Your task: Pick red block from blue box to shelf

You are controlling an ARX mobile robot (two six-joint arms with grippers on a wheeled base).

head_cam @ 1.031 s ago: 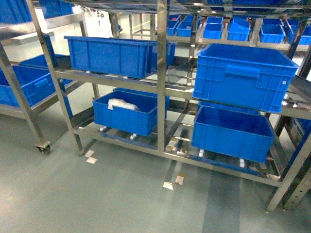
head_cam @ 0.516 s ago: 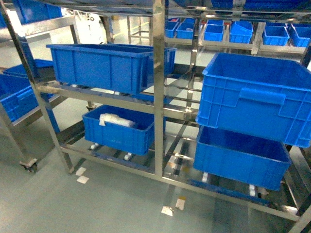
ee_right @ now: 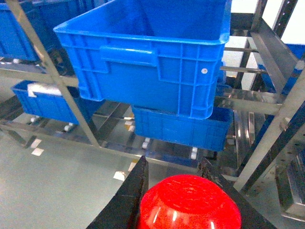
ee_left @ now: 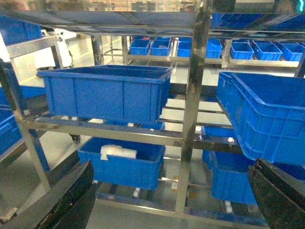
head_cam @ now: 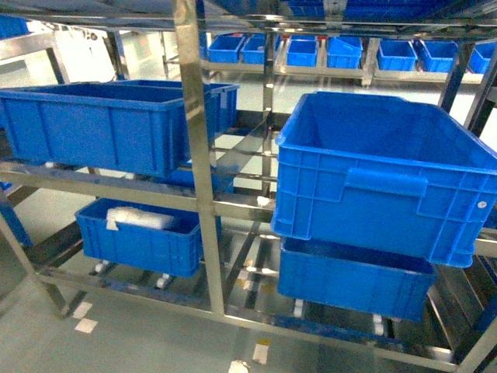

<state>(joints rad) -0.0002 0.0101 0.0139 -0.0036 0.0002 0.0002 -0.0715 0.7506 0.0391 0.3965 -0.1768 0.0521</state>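
Left gripper [ee_left: 171,200]: jaws spread wide, empty, dark fingers [ee_left: 62,202] framing the shelf [ee_left: 193,119]. Right gripper [ee_right: 178,183]: closed about the red block [ee_right: 189,202], which fills the gap between its fingers at the bottom of the right wrist view. The block looks light, rigid and glossy, so probably slippery; a grip across its sides seems safest. Left to right in the head view: upper left crate [head_cam: 109,128], contents hidden; lower left crate [head_cam: 144,237], holding a white bag [head_cam: 140,218]; large right crate [head_cam: 380,175], interior apparently bare; lower right crate [head_cam: 353,280], mostly hidden. The blue boxes are in view.
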